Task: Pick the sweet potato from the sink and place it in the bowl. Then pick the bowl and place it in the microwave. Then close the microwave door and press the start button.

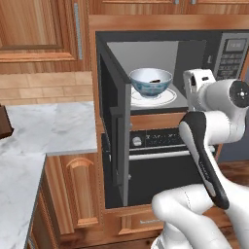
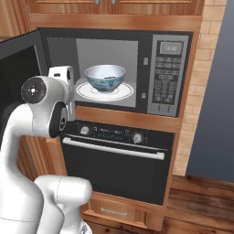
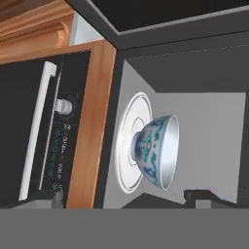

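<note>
Arm [image 1: 209, 146] nearest, folded up in front of oven [image 2: 119, 169]; wrist level with microwave [image 2: 137, 68] opening. Hand rolled sideways, so hand view is turned about a quarter turn. Jaws spread: two dark fingertips [image 3: 48, 197] sit wide apart at bottom of hand view, nothing between them, clear of bowl [image 3: 158, 151].

Microwave door [image 1: 114, 131] swung fully open to the left, edge-on in left base view, dark glass facing outward in right base view.

Bowl upright on white turntable plate [image 2: 106, 93], roughly centred, inside cavity. Blue pattern outside, plain white inside. Sweet potato [image 1: 155, 80] visible as small dark lump at bowl bottom in left base view; faint dark speck in right base view; hidden by bowl wall in hand view.

Keypad panel [image 2: 168, 73] with small display on right of cavity, untouched. Oven below with two knobs and white horizontal bar handle [image 2: 114, 148].

Marble desk [image 1: 44, 131] off to left, wooden cabinets above microwave.
</note>
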Controlling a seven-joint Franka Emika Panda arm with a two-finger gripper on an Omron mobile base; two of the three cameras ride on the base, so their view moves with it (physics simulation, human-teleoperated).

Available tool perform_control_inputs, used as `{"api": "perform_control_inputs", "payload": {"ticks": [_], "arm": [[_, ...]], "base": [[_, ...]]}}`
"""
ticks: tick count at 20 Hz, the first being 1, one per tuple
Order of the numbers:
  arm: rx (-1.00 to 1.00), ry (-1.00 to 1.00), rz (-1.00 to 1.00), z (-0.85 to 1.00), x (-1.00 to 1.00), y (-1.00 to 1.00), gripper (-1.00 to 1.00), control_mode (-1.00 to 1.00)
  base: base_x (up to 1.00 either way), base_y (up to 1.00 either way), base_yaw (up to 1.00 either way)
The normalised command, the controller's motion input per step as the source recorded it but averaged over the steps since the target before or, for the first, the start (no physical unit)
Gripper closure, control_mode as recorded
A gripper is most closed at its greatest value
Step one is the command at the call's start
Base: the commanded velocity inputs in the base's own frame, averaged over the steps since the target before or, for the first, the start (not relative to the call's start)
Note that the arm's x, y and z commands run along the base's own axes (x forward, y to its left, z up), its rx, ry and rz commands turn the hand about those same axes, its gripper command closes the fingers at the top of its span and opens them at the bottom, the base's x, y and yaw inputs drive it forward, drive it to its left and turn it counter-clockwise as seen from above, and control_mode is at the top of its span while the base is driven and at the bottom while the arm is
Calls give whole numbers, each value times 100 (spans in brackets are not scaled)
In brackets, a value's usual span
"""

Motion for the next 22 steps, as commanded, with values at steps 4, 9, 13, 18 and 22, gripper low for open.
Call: {"api": "perform_control_inputs", "payload": {"ticks": [4, 9, 13, 18, 22], "arm": [[0, 0, 0, 93, -100, 13, -100, -100], [0, 0, 0, 64, -100, 0, -100, -100], [1, -2, 0, 55, -100, 0, -100, -100], [0, -2, 10, 20, -98, 11, -100, -100], [-1, -3, 9, 0, -83, 62, -100, -100]], "base": [[0, 0, 0], [0, 0, 0], [0, 0, 0], [0, 0, 0], [0, 0, 0]]}}
